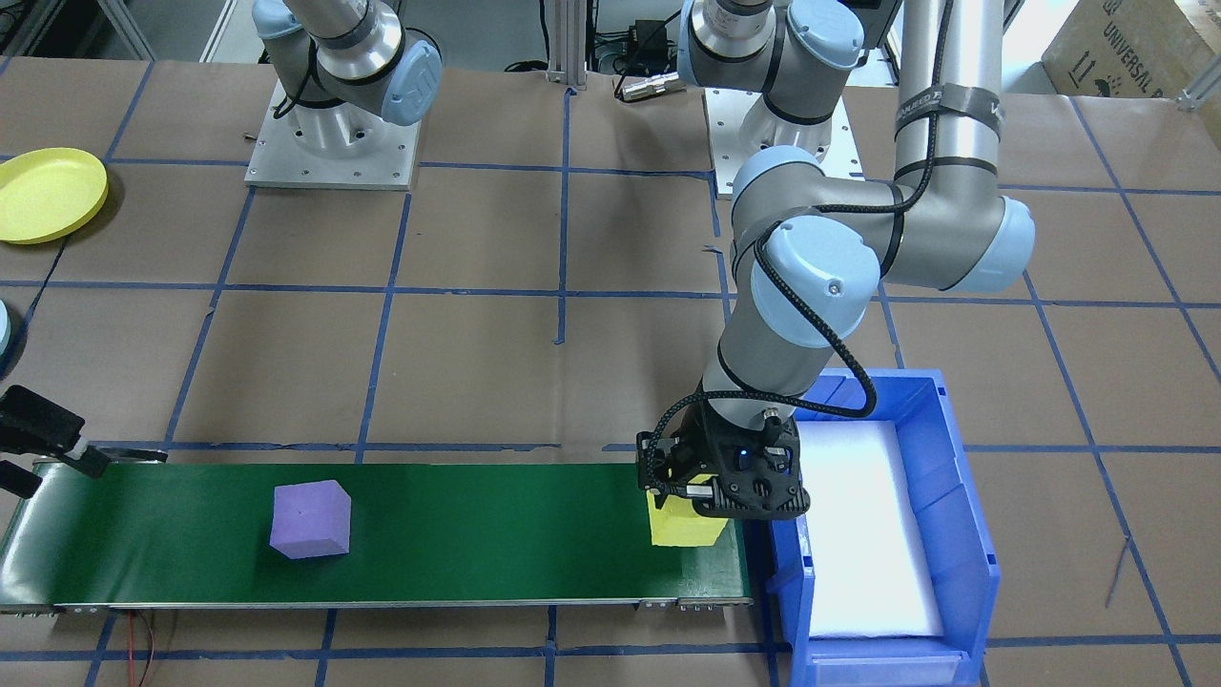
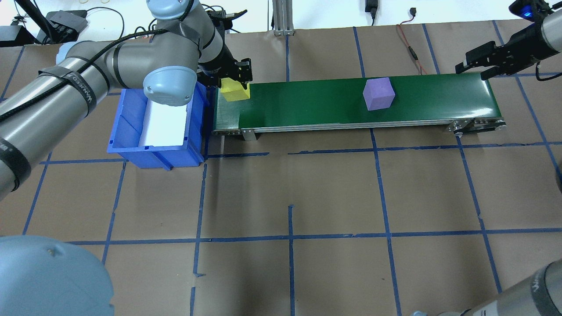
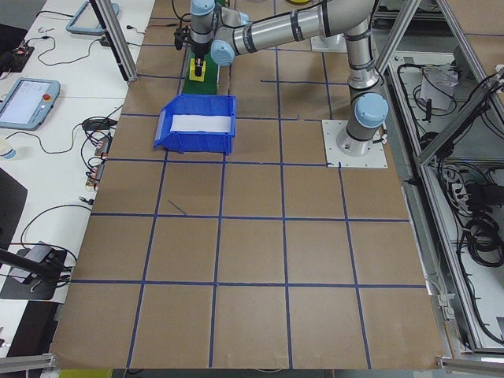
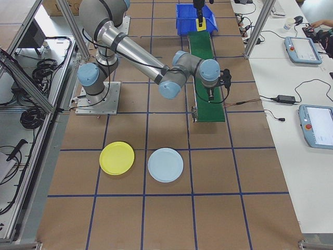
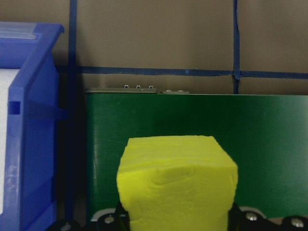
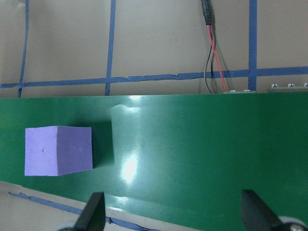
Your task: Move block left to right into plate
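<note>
1. Our left gripper (image 1: 689, 498) pinches the yellow block (image 1: 682, 521) at the green conveyor belt's (image 1: 458, 534) bin end; we lower it flat before letting go.
2. Our right gripper (image 6: 173, 214) waits spread above the belt's far end, the purple block (image 6: 58, 150) approaching; the yellow plate (image 4: 117, 158) sits well apart.

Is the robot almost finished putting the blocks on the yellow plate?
Not yet. The yellow plate holds nothing. The purple block sits on the green belt, short of the open right gripper. The left gripper is shut on the yellow block at the belt's end by the blue bin.
</note>
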`<state>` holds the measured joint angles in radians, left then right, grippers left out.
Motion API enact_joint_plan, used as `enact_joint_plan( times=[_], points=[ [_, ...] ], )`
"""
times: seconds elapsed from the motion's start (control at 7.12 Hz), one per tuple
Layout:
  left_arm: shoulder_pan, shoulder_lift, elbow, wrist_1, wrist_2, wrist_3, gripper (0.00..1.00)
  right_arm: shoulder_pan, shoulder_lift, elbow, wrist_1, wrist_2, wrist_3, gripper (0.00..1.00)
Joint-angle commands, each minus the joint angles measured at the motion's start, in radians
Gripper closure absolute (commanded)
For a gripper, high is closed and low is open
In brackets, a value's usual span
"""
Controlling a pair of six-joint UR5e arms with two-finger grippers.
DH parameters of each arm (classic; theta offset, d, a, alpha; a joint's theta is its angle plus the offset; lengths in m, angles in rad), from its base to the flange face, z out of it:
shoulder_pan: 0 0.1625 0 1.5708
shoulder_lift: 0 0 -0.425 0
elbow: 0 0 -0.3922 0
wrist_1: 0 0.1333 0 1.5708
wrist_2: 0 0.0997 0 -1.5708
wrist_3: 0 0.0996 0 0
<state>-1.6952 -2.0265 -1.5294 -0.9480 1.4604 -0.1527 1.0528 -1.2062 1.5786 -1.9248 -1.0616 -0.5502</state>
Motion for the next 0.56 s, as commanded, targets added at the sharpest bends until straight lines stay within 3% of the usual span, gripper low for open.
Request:
enact_joint_plan(
  times=[0.0,0.42],
  points=[
    [-0.001,-0.031,-0.001,0.037,0.001,-0.008,0.00,0.003,0.010,0.001,0.000,0.030,0.004,0.00],
    [0.000,0.049,0.015,0.002,0.029,-0.007,0.00,0.003,0.036,0.003,-0.002,0.043,0.027,0.00]
  ],
)
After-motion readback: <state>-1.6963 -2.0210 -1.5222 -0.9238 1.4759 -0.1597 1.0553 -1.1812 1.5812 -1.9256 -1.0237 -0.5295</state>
